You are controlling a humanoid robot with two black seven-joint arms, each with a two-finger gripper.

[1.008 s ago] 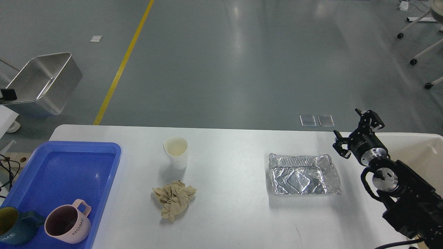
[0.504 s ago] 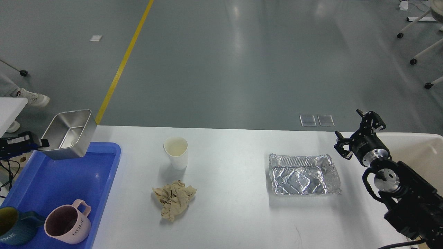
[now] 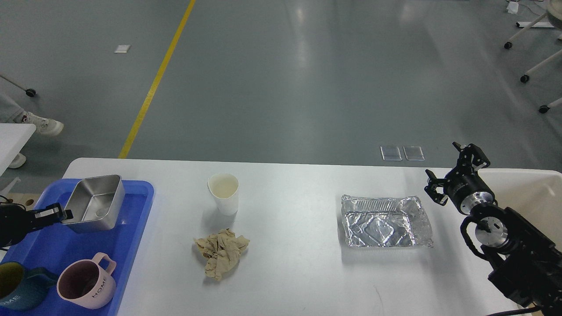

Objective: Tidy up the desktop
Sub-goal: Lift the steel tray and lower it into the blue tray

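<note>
The bench is the white desktop that fills the lower half of the view, wide and smooth with rounded corners. It is rigid and heavy and is not to be lifted; the things on it are what must be taken.

The left claw holds the left wall of a steel box, closed on its rim, and the box hangs over the far part of the blue tray. I cannot tell if the box touches the tray floor. In the tray's near corner stand a pink mug and a dark green mug.

The right claw is spread wide and holds nothing, above the right end of the bench, just beside the off-white bin.

Three light things lie loose on the bench. The paper cup is thin and will likely crush, so a soft grip at the rim is best. The crumpled brown paper is soft and can be pinched anywhere. The foil container is nearest to the right claw; it seems flimsy and slippery, so I would take it by the rolled edge
</note>
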